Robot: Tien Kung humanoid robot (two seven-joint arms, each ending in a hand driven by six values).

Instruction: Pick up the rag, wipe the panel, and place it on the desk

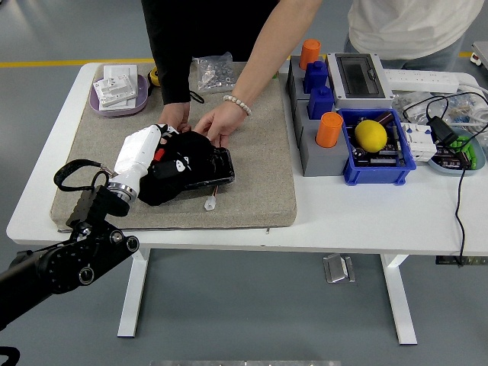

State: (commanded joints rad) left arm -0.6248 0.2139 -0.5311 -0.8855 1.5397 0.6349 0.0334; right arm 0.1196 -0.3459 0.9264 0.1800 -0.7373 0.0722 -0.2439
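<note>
- Head view, setup first: a grey concrete floor with a yellow line, a white table (252, 227) and a grey felt mat (252, 175) covering its left half. Off to the right there's a blue plastic bin (375, 156) holding a yellow lemon-shaped ball (371, 135), well apart from the action.
- The glossy black rectangular panel (207, 164) lies on the mat, with a small white connector (208, 203) on its wire just in front.
- The robot's white-shelled left hand (145, 156) is holding the crumpled black rag (174, 169), pressed on the panel's left end.
- A person across the table has both hands (217, 122) on the panel's far edge, touching it right beside the rag.
- Risk, as I see it: wiping toward those fingers could bump them. The panel might also skid, or the rag snag the wire.
- Right hand isn't in frame.
</note>
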